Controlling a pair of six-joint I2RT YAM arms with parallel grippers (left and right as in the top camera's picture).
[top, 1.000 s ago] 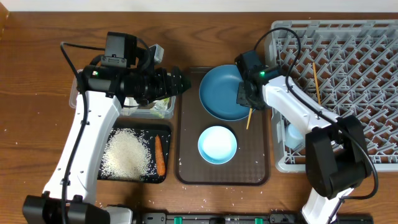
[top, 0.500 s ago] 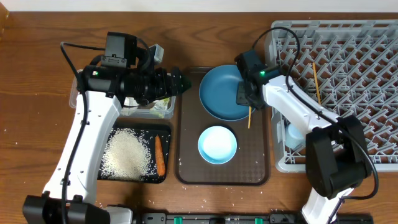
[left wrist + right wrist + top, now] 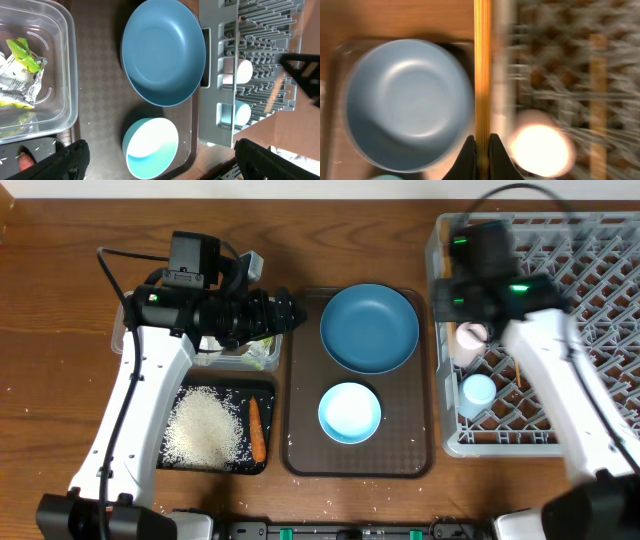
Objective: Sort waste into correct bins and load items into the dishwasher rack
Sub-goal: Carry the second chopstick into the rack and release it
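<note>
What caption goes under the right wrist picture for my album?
Right gripper pinches a chopstick, dark-blue plate on one side, dishwasher rack on the other.

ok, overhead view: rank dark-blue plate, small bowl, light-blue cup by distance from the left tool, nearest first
1. dark-blue plate, on the brown tray, beside the left tool
2. small bowl, lower on the same tray
3. light-blue cup, in the grey rack, far side

Dark-blue plate (image 3: pixel 369 328), light-blue bowl (image 3: pixel 350 412) — grey lattice rack (image 3: pixel 610 240).
</note>
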